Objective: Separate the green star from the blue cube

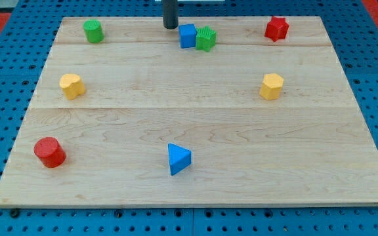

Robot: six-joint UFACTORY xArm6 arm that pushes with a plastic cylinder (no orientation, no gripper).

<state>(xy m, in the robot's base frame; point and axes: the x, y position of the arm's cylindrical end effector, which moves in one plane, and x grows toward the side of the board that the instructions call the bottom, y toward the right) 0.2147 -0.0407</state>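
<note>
The blue cube (187,35) sits near the view's top centre of the wooden board (195,190). The green star (206,39) touches the cube's right side. My tip (170,26) is the lower end of a dark rod at the view's top, just left of the blue cube and a little above it, with a small gap between them.
A green cylinder (93,31) is at top left. A red star (276,28) is at top right. A yellow block (71,86) lies at left and another yellow block (272,86) at right. A red cylinder (49,152) is at bottom left. A blue triangle (178,159) is at bottom centre.
</note>
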